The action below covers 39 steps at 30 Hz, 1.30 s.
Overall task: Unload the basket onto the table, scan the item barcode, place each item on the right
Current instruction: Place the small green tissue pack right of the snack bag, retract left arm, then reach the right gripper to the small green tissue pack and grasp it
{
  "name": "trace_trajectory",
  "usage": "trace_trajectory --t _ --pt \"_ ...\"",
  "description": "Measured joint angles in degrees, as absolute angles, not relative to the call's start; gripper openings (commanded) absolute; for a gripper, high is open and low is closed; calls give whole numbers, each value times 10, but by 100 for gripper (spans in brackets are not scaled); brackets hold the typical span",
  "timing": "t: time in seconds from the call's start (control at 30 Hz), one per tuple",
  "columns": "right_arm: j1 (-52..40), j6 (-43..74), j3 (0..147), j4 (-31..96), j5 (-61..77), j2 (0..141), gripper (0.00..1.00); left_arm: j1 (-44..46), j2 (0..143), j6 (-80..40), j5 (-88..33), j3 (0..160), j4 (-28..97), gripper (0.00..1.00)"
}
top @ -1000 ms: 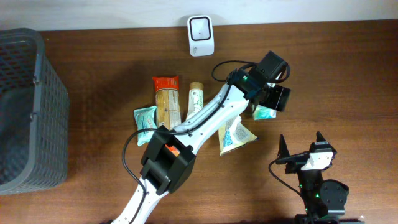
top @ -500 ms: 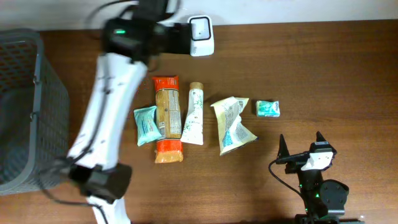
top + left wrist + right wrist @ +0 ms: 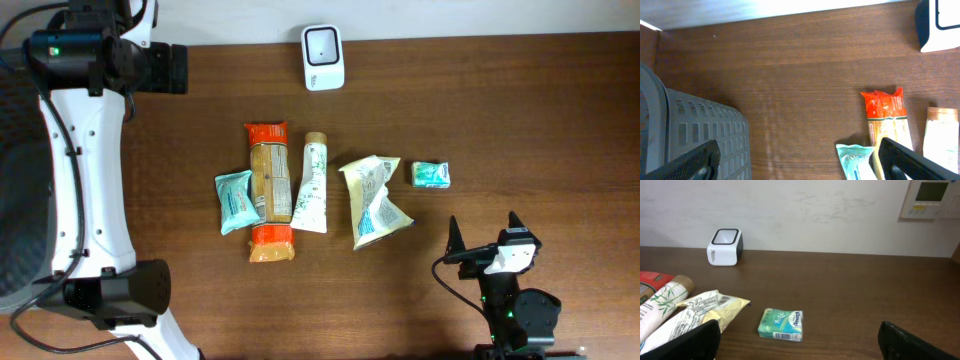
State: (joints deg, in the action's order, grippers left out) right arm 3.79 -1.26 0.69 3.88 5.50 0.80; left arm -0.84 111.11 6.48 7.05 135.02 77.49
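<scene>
White scanner (image 3: 323,57) at the table (image 3: 540,100) edge; below it a row: cracker pack (image 3: 269,180), tube (image 3: 313,183), pouch (image 3: 375,200), tissue pack (image 3: 431,174).

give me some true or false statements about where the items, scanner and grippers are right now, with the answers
1. The Kleenex pack lies on the table touching no other item. True.
2. The left gripper is shut on an item. False: it is open and empty, above the table beside the basket.
3. The barcode scanner stands at the table's far edge, by the wall. True.
4. The teal packet lies in the basket. False: it lies on the table, against the orange-topped pack.
5. The right gripper is open and holds nothing. True.
</scene>
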Motion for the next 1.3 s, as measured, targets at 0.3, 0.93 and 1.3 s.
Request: trace_trajectory --t 0.3,0.93,1.3 --pt "38 -12 7 39 55 8 99 -8 1111 65 69 1350 776 99" --pt "38 -12 585 448 158 457 98 -8 1110 67 67 1350 778 99" --pt "17 -43 739 521 196 863 72 -8 1110 67 66 1350 778 99"
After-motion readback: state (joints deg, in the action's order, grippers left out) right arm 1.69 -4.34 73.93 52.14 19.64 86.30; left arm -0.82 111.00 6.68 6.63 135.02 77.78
